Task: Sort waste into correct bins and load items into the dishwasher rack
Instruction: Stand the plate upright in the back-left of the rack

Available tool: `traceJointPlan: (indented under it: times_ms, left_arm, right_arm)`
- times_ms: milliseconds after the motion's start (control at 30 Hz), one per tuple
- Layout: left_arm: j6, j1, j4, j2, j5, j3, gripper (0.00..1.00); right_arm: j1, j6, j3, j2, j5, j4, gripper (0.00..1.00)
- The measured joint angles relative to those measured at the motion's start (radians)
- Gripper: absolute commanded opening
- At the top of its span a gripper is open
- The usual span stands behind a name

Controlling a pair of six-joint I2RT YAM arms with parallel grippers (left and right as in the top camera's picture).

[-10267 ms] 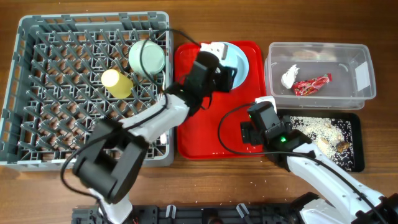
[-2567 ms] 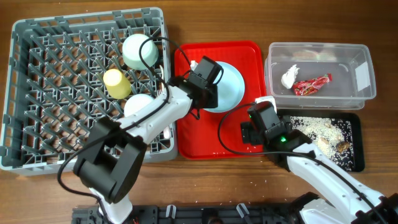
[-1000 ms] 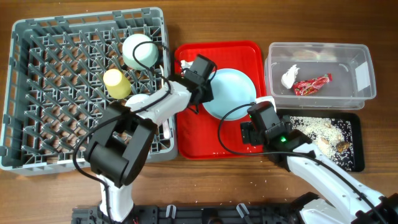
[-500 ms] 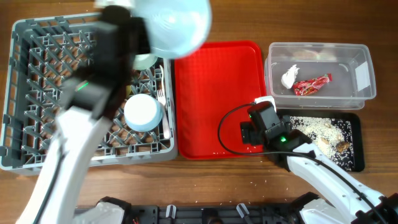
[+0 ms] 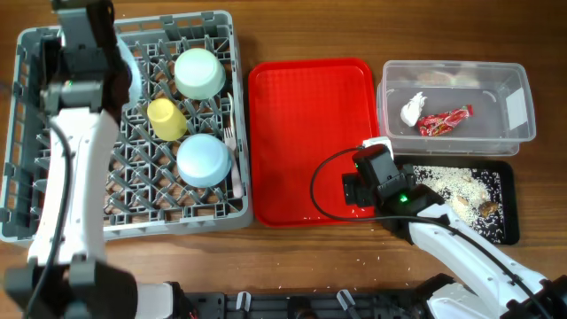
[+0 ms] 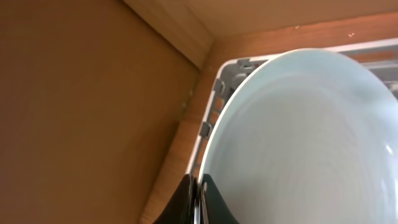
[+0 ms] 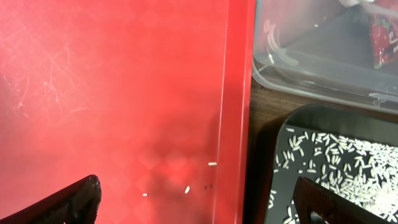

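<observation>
One item off the rack: the plate (image 6: 298, 143), held by its rim and seemingly on edge, above the far left part of the dishwasher rack (image 5: 168, 208).
Left hand (image 6: 198, 198): clenched on the plate's rim, with only a thin bite of the edge between the fingers.
Right hand (image 7: 196, 193): released, fingers spread wide and holding nothing, low over the right edge of the red tray (image 5: 310, 133), just beside the black tray (image 5: 505, 226).
Risk, slip: so narrow a grip on a smooth, wide plate could let it swing or slide out, most likely if the wrist turns sharply.
Risk, pegs: lowered off line, the rim could land on the peg tops instead of between rows, then topple or jolt the rack.
Risk, neighbours: slight by my reading, since the other dishes stand to the plate's right, apart from it.
Rack contents: a mint bowl (image 5: 199, 73) upturned at the back, the yellow cup (image 5: 164, 118) just in front of it, a second bowl (image 5: 204, 159) nearer the front, and the fork and spoon (image 5: 232, 155) along the right wall.
Clear tub (image 5: 518, 133): white tissue (image 5: 412, 108) and red wrapper (image 5: 445, 120), side by side.
Black tray contents: food scraps (image 5: 447, 184) spread across its floor.
Red tray contents: only a few stray grains (image 7: 211, 163) near its right edge.
</observation>
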Motion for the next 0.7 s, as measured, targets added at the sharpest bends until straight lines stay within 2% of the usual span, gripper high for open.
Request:
traceJointPlan:
  times_ms: [100,233,500,533,600,667,700]
  left_arm:
    - [0.104,-0.011,0.109,0.100,-0.040,-0.005,0.04]
    - [0.207,-0.052,0.222,0.145,-0.051,-0.008,0.04]
    - [0.253,-0.148,0.298,0.318,-0.057,-0.008,0.06]
    - [0.247,-0.154,0.286,0.318,-0.061,-0.006,0.28]
    - [0.213,-0.156,0.228,0.318,-0.058,0.006,0.47]
    - [0.116,-0.162,0.178,0.319,-0.028,0.006,0.62]
    - [0.035,-0.166,0.146,0.319,-0.025,0.006,0.84]
  right_arm:
    - [0.000,0.000,0.000,0.000,0.000,0.000,1.00]
    - [0.000,0.000,0.000,0.000,0.000,0.000,1.00]
    - [0.000,0.000,0.000,0.000,0.000,0.000,1.00]
    - [0.000,0.000,0.000,0.000,0.000,0.000,1.00]
    - [0.000,0.000,0.000,0.000,0.000,-0.001,1.00]
    - [0.000,0.000,0.000,0.000,0.000,0.000,1.00]
    - [0.000,0.000,0.000,0.000,0.000,0.000,1.00]
